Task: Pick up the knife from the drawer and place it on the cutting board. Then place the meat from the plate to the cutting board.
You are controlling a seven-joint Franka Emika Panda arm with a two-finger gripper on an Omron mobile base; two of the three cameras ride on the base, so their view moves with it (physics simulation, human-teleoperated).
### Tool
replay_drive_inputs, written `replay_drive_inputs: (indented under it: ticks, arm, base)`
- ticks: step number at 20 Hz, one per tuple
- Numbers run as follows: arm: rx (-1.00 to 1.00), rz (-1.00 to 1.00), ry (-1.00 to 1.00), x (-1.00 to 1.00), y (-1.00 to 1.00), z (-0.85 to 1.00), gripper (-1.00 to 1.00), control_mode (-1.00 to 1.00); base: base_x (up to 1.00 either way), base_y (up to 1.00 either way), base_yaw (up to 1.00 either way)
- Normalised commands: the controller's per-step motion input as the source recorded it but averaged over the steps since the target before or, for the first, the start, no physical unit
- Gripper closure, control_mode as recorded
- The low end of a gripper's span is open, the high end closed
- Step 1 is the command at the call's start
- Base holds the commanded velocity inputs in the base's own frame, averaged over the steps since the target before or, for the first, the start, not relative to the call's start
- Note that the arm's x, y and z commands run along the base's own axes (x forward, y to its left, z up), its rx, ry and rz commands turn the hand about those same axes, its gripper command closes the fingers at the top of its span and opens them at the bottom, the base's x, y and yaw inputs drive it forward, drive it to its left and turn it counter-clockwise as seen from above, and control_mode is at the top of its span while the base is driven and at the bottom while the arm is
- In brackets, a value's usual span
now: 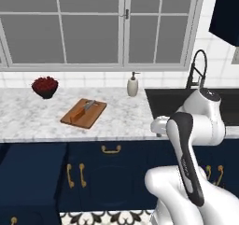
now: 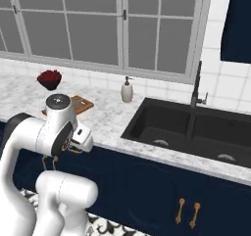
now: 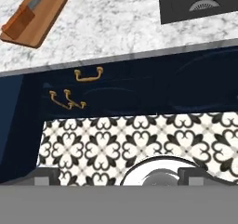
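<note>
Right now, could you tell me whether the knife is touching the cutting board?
Touching. The left base view shows the knife lying flat on the cutting board, and the hand view shows it on the board's top too.

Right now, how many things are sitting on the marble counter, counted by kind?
Cutting board: 1
Knife, lying on the board: 1
Bowl of red berries: 1
Soap bottle: 1
Total: 4
</note>
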Motion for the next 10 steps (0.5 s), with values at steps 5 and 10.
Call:
replay_drive_inputs:
  ticks: [5, 10]
  arm:
    - [0.00, 0.00, 0.00, 0.00, 0.00, 0.00, -1.00, 1.00]
    - [0.00, 0.00, 0.00, 0.00, 0.00, 0.00, -1.00, 1.00]
  base:
    - [-0.27, -0.99, -0.01]
    - [-0.28, -1.00, -0.12]
